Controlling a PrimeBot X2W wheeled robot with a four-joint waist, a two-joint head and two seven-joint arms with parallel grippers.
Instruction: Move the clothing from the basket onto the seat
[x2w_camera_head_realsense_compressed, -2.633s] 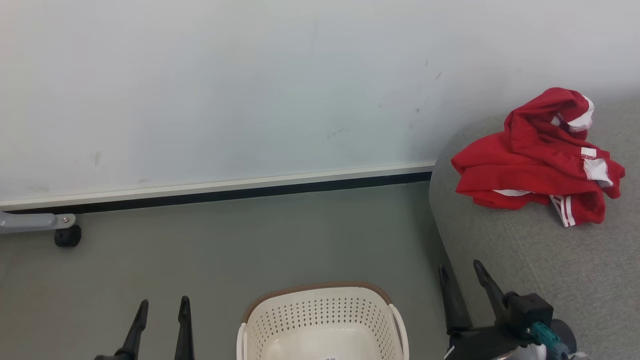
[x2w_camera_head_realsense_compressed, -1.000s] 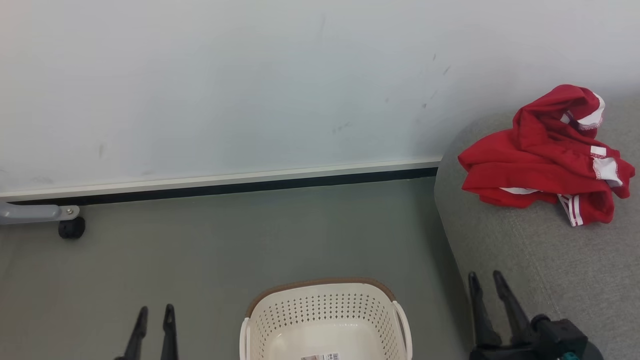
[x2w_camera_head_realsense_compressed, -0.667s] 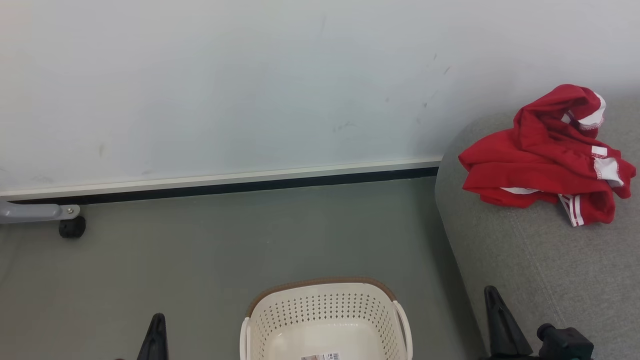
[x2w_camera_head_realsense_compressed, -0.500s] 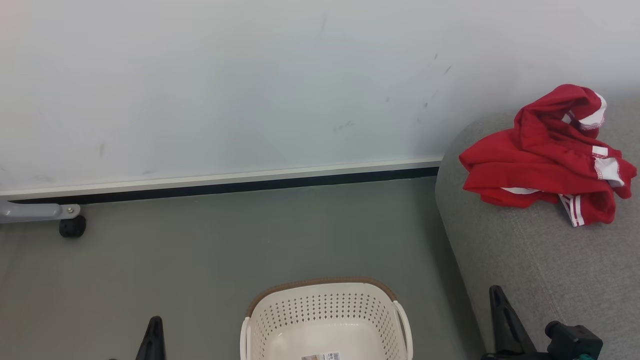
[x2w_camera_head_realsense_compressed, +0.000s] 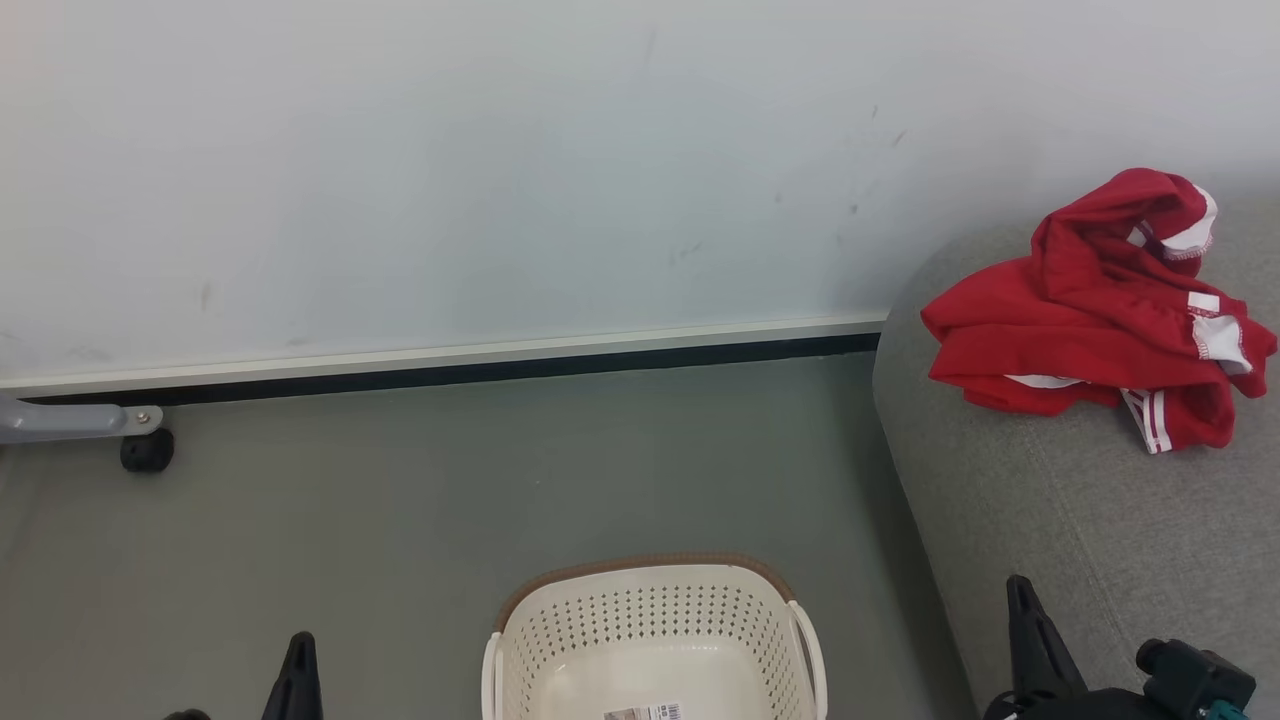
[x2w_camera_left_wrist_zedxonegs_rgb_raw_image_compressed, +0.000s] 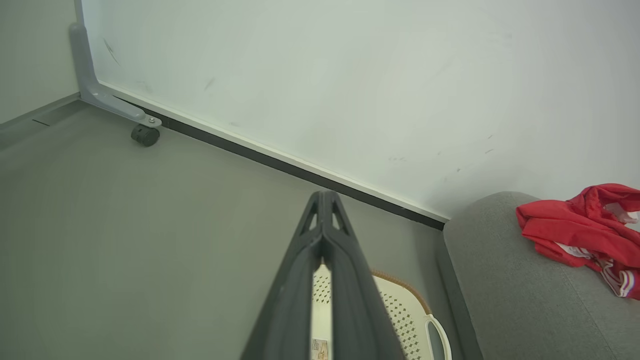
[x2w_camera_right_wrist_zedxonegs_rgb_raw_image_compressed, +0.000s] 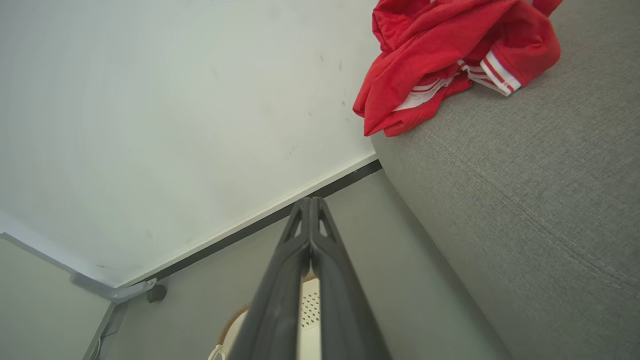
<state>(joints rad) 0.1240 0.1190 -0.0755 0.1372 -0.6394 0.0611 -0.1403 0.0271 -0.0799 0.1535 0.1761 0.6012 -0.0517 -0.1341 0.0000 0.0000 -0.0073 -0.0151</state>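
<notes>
The red clothing (x2w_camera_head_realsense_compressed: 1095, 320) with white trim lies crumpled on the grey seat (x2w_camera_head_realsense_compressed: 1080, 520) at the right; it also appears as the clothing (x2w_camera_left_wrist_zedxonegs_rgb_raw_image_compressed: 582, 230) and the clothing (x2w_camera_right_wrist_zedxonegs_rgb_raw_image_compressed: 440, 55) in the wrist views. The cream basket (x2w_camera_head_realsense_compressed: 655, 640) with a brown rim stands on the floor at bottom centre, holding only a label. My left gripper (x2w_camera_head_realsense_compressed: 298, 665) is low at the left of the basket, shut with nothing in it, fingertips (x2w_camera_left_wrist_zedxonegs_rgb_raw_image_compressed: 325, 197) pressed together. My right gripper (x2w_camera_head_realsense_compressed: 1025, 610) is shut and empty beside the seat's front edge, fingertips (x2w_camera_right_wrist_zedxonegs_rgb_raw_image_compressed: 310, 205) touching.
A white panel wall (x2w_camera_head_realsense_compressed: 450, 180) with a dark base strip runs behind. A grey bracket with a black caster (x2w_camera_head_realsense_compressed: 147, 450) stands on the grey floor (x2w_camera_head_realsense_compressed: 450, 480) at far left. The seat's rounded end (x2w_camera_head_realsense_compressed: 900, 400) faces the basket.
Both grippers have gone from open to shut and dropped lower in the head view. The head view has shifted slightly. Clothing and basket lie as before.
</notes>
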